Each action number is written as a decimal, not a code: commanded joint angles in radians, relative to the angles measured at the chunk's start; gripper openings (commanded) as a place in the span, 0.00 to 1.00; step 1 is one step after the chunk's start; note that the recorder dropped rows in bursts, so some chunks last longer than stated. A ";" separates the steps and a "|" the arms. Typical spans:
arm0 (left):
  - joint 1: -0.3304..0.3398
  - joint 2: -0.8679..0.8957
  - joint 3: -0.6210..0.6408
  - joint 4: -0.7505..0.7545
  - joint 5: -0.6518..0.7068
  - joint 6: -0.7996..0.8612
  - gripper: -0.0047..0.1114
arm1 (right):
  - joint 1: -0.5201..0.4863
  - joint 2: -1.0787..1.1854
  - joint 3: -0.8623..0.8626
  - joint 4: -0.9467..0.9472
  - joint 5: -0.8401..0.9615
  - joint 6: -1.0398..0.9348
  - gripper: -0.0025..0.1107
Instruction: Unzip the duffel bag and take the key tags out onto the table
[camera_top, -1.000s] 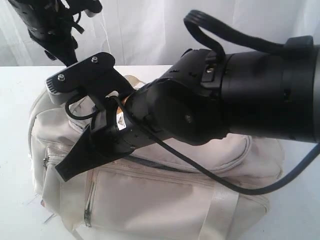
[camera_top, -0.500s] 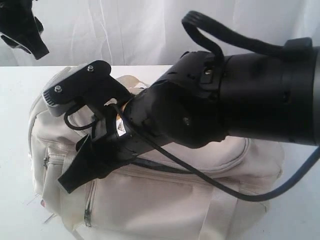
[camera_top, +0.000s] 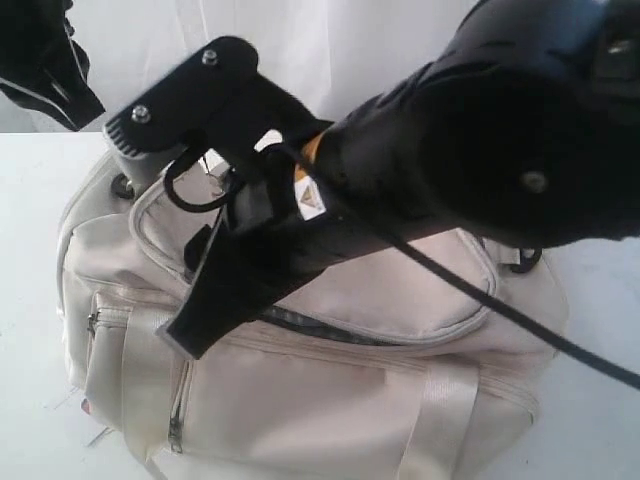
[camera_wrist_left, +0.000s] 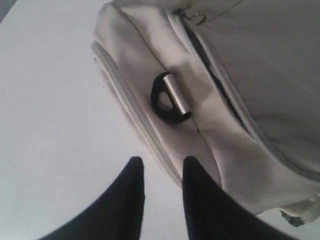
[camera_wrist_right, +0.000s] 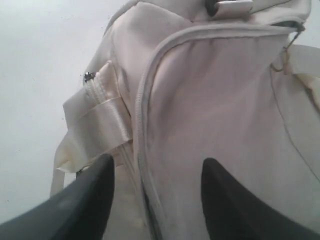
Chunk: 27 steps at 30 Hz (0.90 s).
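Now: large cream-beige fabric duffel bag (camera_top: 330, 400) on white table (camera_top: 25, 300), far side near back edge; key tags unseen, likely inside; right gripper (camera_wrist_right: 157, 170) above bag, jaws wide, empty; left gripper (camera_wrist_left: 162, 165) off bag's end, jaws narrow, empty; risk: pinching fabric, missing grey zipper (camera_wrist_right: 137, 125); unpinned bag drags.

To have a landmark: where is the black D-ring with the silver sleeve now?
In the left wrist view, the black D-ring lies on the cream-beige fabric duffel bag, between two zipper lines, just ahead of the open left gripper.
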 joint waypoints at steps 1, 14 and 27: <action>0.002 -0.083 0.016 -0.070 0.090 0.005 0.15 | 0.001 -0.066 0.000 -0.063 0.112 -0.012 0.47; 0.002 -0.431 0.490 -0.160 -0.028 -0.003 0.04 | 0.001 -0.038 0.000 -0.047 0.212 -0.179 0.47; 0.002 -0.559 0.779 -0.172 -0.225 -0.018 0.04 | 0.001 0.116 0.000 -0.234 0.117 -0.189 0.38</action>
